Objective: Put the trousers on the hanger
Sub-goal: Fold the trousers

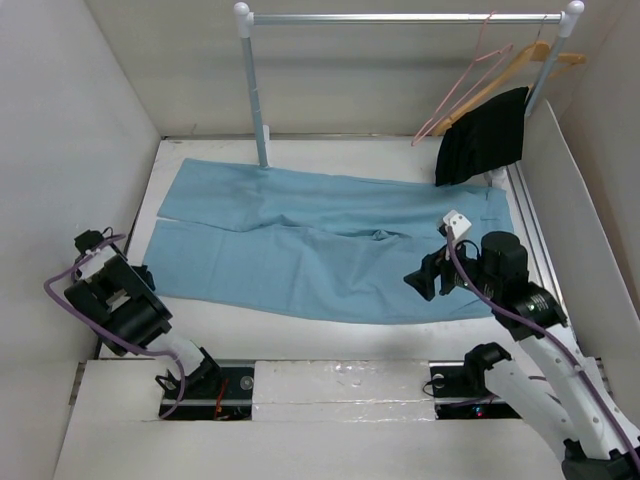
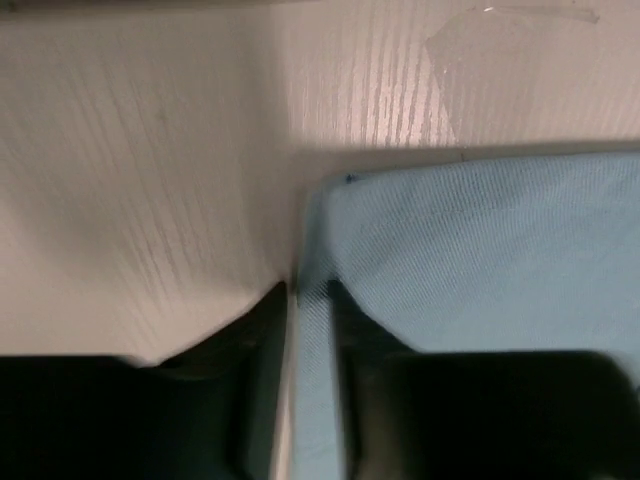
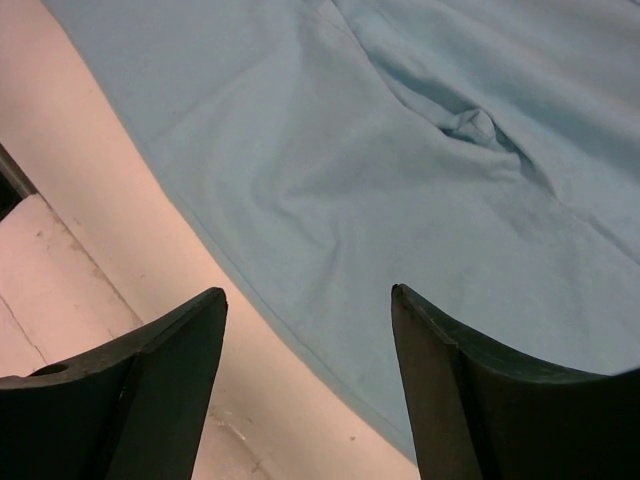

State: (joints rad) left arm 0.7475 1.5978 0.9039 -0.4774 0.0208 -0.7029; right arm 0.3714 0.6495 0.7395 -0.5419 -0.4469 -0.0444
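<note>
Pale blue trousers lie flat across mid-frame on the table. We see left gripper clenched on their hem edge, lower left; right gripper spread wide, hovering over them, centre right.

Entry: a metal clothes rail spans the far side, carried on upright posts; the left post stands on the white tabletop. A black garment hangs below the rail's right end, its lower edge just above the tabletop. White panel walls enclose the left, far and right sides.
</note>
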